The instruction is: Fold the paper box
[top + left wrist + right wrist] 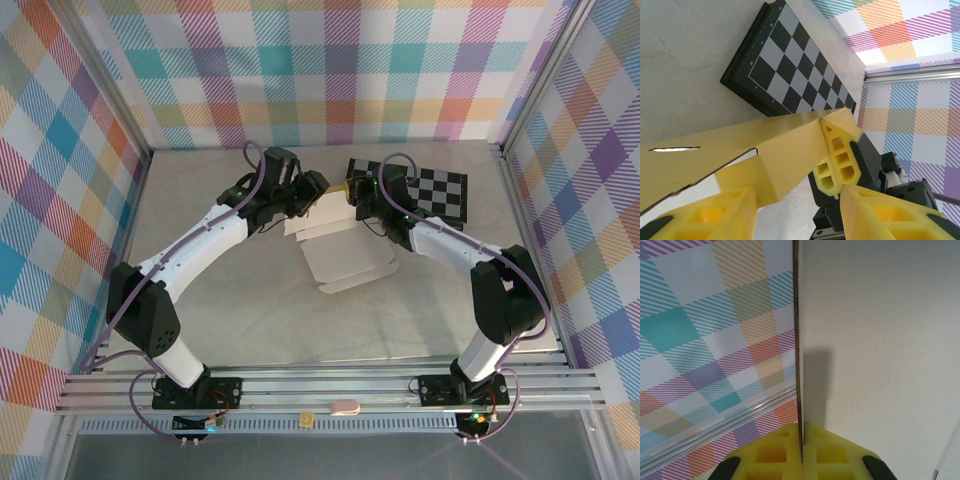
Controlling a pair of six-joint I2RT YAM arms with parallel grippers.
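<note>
The paper box (pixel 340 250) is a pale die-cut sheet lying mid-table, with its far edge lifted. My right gripper (pixel 352 192) is shut on that raised edge; in its wrist view the thin card (pixel 880 330) runs edge-on straight between the pressed pads (pixel 801 432). From the left wrist the mustard flap (pixel 765 145) slopes up to the right gripper's yellow fingers (pixel 837 155). My left gripper (pixel 799 200) stands part open just above the flap. A folded tab rests against its left finger (pixel 725 212). Its right finger (pixel 890 210) is apart from the card.
A black-and-white checkered board (pixel 425 190) lies flat behind the right gripper, close to the back right corner (pixel 790 65). Plaid walls enclose the table on three sides. Bare grey tabletop (pixel 250 310) stretches in front of the sheet.
</note>
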